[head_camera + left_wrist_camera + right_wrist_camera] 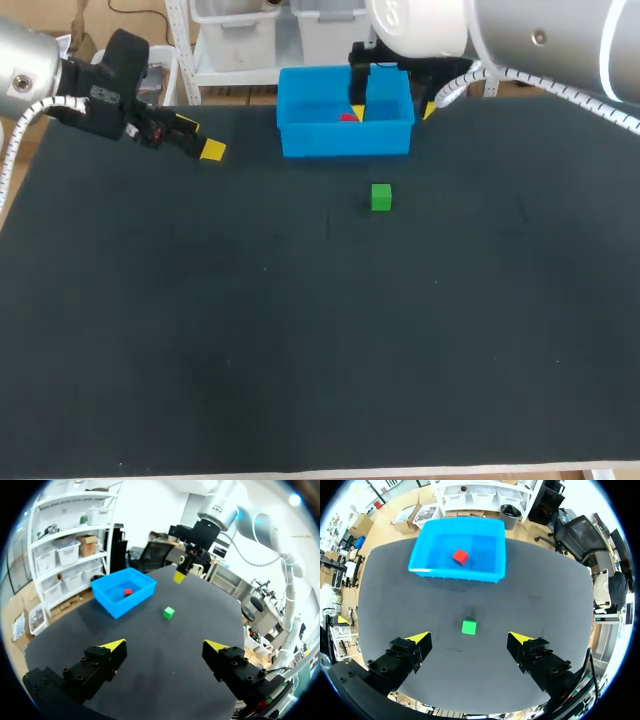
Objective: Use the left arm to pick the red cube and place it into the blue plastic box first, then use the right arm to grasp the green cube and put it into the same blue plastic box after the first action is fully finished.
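Red cube (460, 556) lies inside the blue box (470, 576); green cube (469, 626) sits on the table (200, 330), near the box's front wall but apart from it. Right gripper (470, 639) hangs above, jaws wide and empty, the green cube ahead of its fingers; left gripper (165, 647) is off to the side, likewise wide and empty. Likely risks: an off-centre descent would land a fingertip on the cube or nudge it; a shallow grasp may let it slip in the lift; a low carry could clip the box rim. The surface is dark, matte and flat; the gap to the box leaves the fingers room.
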You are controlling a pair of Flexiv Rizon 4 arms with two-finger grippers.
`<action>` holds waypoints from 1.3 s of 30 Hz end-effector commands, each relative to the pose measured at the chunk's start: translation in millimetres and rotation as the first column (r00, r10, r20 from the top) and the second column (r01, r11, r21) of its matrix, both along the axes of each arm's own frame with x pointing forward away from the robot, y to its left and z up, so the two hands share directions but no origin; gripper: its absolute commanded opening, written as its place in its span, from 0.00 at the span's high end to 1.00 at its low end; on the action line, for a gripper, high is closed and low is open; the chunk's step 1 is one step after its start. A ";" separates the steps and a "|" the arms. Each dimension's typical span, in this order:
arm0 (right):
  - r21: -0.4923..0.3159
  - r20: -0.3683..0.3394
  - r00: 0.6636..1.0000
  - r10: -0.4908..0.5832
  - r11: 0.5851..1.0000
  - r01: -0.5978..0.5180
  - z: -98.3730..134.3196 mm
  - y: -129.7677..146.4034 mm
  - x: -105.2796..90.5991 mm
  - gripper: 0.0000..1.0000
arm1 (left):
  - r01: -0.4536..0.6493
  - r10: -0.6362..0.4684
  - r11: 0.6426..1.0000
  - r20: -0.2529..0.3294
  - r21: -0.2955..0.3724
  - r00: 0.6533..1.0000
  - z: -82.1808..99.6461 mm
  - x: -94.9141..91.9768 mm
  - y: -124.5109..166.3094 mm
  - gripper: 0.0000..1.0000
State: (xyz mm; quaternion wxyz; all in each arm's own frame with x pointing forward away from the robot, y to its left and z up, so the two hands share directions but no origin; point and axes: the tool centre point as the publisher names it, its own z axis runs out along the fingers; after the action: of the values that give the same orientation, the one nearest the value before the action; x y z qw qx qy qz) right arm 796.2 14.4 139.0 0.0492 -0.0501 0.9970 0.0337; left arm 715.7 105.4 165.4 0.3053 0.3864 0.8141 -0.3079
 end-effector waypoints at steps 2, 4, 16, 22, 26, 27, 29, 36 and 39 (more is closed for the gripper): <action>-0.022 -0.018 1.000 -0.018 1.000 0.017 -2.9 1.5 -0.3 0.00 | 0.001 -0.001 1.000 0.005 -0.006 1.000 -1.3 -0.6 1.0 0.00; -0.033 -0.026 0.999 -0.037 0.999 0.036 -4.2 1.4 -1.4 0.00 | 0.001 -0.001 1.000 0.005 -0.006 1.000 -1.3 -0.6 1.0 0.00; -0.092 0.021 0.996 -0.084 0.992 0.085 -22.8 12.4 -10.1 0.00 | 0.001 -0.001 1.000 0.005 -0.006 1.000 -1.3 -0.6 1.0 0.00; -0.091 0.043 0.994 -0.096 0.991 0.100 -37.4 21.5 -13.1 0.00 | 0.001 -0.001 1.000 0.005 -0.006 1.000 -1.3 -0.6 1.0 0.00; -0.084 0.053 0.992 -0.118 0.989 0.122 -46.8 24.1 -15.6 0.00 | 0.001 -0.001 1.000 0.005 -0.006 1.000 -1.3 -0.6 1.0 0.00; -0.082 0.055 0.991 -0.125 0.988 0.130 -49.0 24.1 -16.1 0.00 | 0.001 -0.001 1.000 0.005 -0.006 1.000 -1.3 -0.6 1.0 0.00; -0.080 0.058 0.989 -0.134 0.987 0.139 -53.6 24.0 -17.0 0.00 | 0.001 -0.001 1.000 0.005 -0.006 1.000 -1.3 -0.6 1.0 0.00; -0.074 0.069 0.984 -0.161 0.983 0.166 -68.6 20.2 -19.2 0.00 | 0.001 -0.001 1.000 0.005 -0.006 1.000 -1.3 -0.6 1.0 0.00; -0.078 0.077 0.984 -0.162 0.983 0.168 -75.1 18.6 -19.1 0.00 | 0.001 -0.001 1.000 0.005 -0.006 1.000 -1.3 -0.6 1.0 0.00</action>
State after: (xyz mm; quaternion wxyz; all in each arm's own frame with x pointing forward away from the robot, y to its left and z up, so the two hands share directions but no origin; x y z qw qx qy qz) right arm 782.5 36.4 69.5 0.0625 0.0292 0.9975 -0.0157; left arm 715.7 105.4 165.4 0.3052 0.3864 0.8141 -0.3079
